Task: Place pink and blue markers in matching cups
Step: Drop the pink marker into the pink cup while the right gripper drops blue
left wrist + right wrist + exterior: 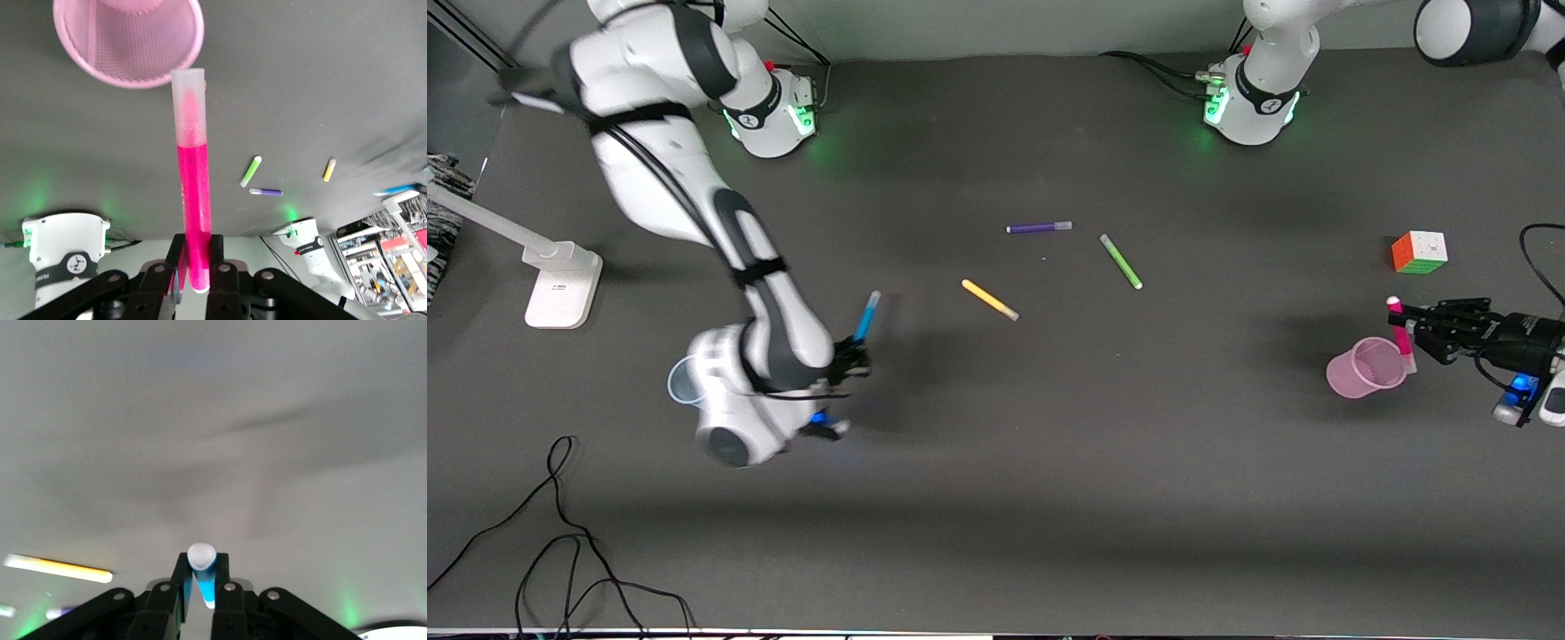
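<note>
You are looking at a dark grey table with an arm at each end. The pale pink, finely ribbed translucent plastic cup stands at the left arm's end of the table, tilted in the front view, its open mouth showing. The pale blue translucent cup sits at the right arm's end, mostly hidden under the right arm, so only part of its rim shows. The slim magenta-pink marker, with a paler, frosted cap, is clamped near its tail between the closed fingers of the left gripper; its capped end touches or overlaps the pink cup's rim, and you cannot tell which. The bright blue marker, with a pale translucent cap, is pinched in the closed right gripper over bare table beside the blue cup. In the right wrist view only its cap and a short blue stretch show.
</note>
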Controlling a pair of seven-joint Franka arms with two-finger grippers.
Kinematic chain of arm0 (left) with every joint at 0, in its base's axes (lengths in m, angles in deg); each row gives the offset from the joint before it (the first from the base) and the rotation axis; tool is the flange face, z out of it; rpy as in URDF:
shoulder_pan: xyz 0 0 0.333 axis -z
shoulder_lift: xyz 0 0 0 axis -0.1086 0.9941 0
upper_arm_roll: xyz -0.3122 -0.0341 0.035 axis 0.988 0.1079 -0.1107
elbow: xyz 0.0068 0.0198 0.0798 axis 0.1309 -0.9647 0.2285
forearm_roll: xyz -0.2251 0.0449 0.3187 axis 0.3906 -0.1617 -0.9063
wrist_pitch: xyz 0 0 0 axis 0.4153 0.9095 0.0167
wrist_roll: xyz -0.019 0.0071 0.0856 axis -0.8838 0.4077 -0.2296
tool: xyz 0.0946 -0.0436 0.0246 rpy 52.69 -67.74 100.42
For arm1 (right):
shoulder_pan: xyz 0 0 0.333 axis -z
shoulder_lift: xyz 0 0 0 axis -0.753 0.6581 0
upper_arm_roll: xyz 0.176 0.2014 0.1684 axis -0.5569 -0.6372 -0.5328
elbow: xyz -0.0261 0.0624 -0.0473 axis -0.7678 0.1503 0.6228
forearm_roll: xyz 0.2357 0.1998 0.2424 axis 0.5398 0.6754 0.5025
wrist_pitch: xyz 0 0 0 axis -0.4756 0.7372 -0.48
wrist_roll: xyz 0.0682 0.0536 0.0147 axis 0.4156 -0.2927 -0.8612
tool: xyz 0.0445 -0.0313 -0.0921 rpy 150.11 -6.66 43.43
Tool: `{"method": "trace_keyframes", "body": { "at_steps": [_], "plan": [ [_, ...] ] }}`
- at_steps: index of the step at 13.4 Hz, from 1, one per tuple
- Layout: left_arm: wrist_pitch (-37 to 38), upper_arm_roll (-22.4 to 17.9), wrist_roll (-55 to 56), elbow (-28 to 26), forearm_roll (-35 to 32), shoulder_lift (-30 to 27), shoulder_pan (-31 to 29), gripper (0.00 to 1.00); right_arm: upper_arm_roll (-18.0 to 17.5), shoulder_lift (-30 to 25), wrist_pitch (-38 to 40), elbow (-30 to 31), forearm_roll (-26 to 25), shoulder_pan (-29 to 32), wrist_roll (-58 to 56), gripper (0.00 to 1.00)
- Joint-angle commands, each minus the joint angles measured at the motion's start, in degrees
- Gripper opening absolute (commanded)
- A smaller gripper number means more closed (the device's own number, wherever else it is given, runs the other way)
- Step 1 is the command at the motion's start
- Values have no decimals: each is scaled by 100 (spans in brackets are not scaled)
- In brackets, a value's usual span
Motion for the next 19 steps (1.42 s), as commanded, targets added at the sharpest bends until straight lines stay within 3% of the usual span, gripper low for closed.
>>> {"method": "trace_keyframes", "body": {
  "at_steps": [1,3,5,7,9,11,12,15,16,17,19],
  "plan": [
    [-63,73,-189,-104,-37,164,-99,0,526,-1179,-123,323,-847,-40,158,0],
    [-107,73,-189,-122,-28,357,-152,0,939,-1505,-735,726,-1516,-40,131,0],
    [-195,65,-189,-131,-28,455,-197,0,1405,-1656,-1859,1105,-1642,-40,131,0],
    [-274,73,-198,-131,-37,507,-197,1,1478,-1604,-3088,1744,-1642,-40,-35,0],
    [-450,73,-198,-131,-54,551,-188,42,1478,-1560,-3631,2064,-1642,91,-429,0],
    [-468,73,-189,-122,-80,552,-127,66,1478,-1577,-3561,2090,-1633,136,-572,0],
    [-468,73,-181,-113,-98,525,-100,100,1478,-1560,-3500,2169,-1642,118,-581,0],
    [-450,100,-180,-78,-395,272,-56,99,1486,-1560,-3473,2205,-1642,109,-590,0],
    [-433,109,-172,-104,-614,-26,92,99,1486,-1525,-3481,2205,-1651,92,-581,73],
    [-415,109,-154,-148,-860,-377,328,99,1486,-1507,-3482,2205,-1659,74,-581,100],
    [-555,100,-137,-490,-1457,-1115,777,99,1478,-1533,-3377,2205,-1660,65,-590,100]
  ]
}}
